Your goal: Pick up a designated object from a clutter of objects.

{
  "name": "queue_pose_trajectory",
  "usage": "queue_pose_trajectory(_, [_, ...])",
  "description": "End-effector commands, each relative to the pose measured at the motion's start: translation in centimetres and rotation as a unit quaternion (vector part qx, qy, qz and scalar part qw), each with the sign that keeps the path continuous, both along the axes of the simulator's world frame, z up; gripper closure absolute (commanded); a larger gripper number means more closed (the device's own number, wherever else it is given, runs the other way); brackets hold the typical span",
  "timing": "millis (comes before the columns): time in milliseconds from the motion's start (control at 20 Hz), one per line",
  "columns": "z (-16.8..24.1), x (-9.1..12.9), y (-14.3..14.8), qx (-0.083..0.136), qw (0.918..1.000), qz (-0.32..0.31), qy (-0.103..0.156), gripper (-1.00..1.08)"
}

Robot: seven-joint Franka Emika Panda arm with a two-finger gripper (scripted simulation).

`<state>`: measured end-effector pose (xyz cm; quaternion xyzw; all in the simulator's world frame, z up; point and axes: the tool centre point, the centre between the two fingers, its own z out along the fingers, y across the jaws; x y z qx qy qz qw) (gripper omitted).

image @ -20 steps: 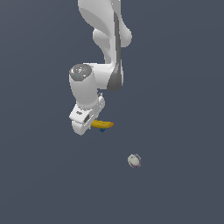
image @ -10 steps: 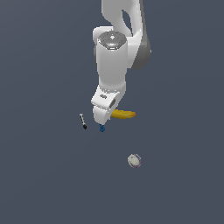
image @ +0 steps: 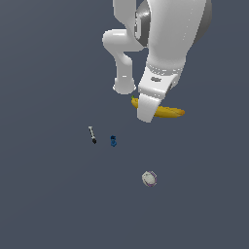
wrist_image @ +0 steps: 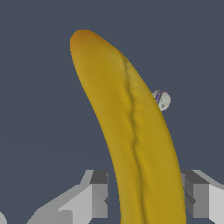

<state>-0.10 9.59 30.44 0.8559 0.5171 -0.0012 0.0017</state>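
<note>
The yellow banana (image: 170,112) shows past the exterior view's right side of my white hand, its other tip peeking out on the left. In the wrist view the banana (wrist_image: 127,122) runs lengthwise between my two grey fingers (wrist_image: 99,194), which press against its sides. My gripper (wrist_image: 146,197) is shut on the banana and holds it above the dark floor. In the exterior view the gripper (image: 148,111) is largely hidden by the hand.
A thin black-and-silver tool (image: 92,134) and a tiny blue block (image: 113,141) lie on the exterior view's left. A whitish round ball (image: 149,178) lies below them; it also shows in the wrist view (wrist_image: 162,99).
The arm has swung toward the exterior view's right and upward, and the banana has moved with it. The tool has come into view. The ball has not moved.
</note>
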Motion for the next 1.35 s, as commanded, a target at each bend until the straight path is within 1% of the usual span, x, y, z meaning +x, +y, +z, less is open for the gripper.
queue_pose_trajectory(0, [2.3,0.2,2.4,0.000,1.0000,0.000,0.000,1.08])
queue_pose_trajectory(300, [7.0,0.7,7.5,0.001,1.0000,0.000,0.000,1.08])
queue_pose_trajectory(600, [10.2,1.2,11.0,0.002,1.0000,-0.001,0.000,1.08])
queue_pose_trajectory(950, [12.2,1.6,13.1,0.002,1.0000,-0.001,0.000,1.08])
queue_pose_trajectory(1300, [12.7,1.7,13.8,0.002,1.0000,-0.001,0.000,1.08])
